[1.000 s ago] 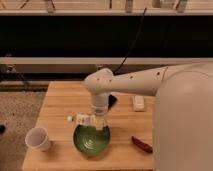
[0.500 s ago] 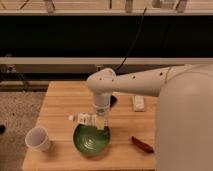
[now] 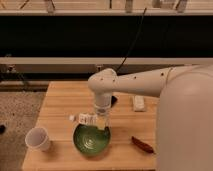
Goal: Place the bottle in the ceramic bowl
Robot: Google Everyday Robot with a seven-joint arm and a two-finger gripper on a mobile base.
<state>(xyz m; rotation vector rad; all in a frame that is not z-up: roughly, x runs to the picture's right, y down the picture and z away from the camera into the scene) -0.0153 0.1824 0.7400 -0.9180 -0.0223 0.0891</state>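
While the arm reached out over the wooden table, the gripper hung just above the back rim of the ceramic bowl. The bottle lay sideways at the gripper, with its white cap pointing left. It sat over the bowl's back left edge and was not down inside the bowl yet. The gripper was opening to let go of the bottle, though the bottle stayed up in the air with nothing under it.

There was only this one camera view. Compared with the pictures from a moment before, the arm and the bottle had barely moved. The move was small. The bottle had kept the same sideways tilt the whole time.

That likely meant the job was near its end. The next step was probably to finish letting the bottle go into the bowl. Since the bottle was still close to the rim, it could hit the edge and roll out.

A white cup stood near the bowl on the left. A white block lay behind the arm, and a red thing lay to the right of the bowl.
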